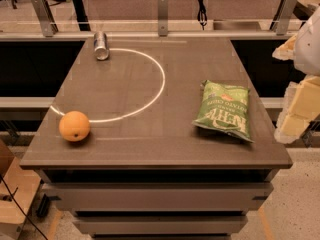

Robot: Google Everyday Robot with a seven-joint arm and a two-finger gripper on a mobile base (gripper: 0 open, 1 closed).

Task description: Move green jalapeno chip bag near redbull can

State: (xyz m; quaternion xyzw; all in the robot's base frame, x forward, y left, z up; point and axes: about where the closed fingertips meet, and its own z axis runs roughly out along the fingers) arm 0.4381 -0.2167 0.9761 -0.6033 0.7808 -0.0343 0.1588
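The green jalapeno chip bag (223, 109) lies flat on the right side of the dark table (150, 149), its white lettering upside down to me. The redbull can (101, 45) lies on its side at the table's far left corner, a long way from the bag. My gripper (298, 104) shows as pale yellowish and white parts at the right edge of the camera view. It hangs just beyond the table's right edge, to the right of the bag and apart from it, holding nothing that I can see.
An orange (74, 126) sits near the front left of the table. A bright curved line of light (150, 96) runs across the tabletop. Metal rails and posts (162, 14) stand behind the far edge. A brown box (12, 194) is on the floor at left.
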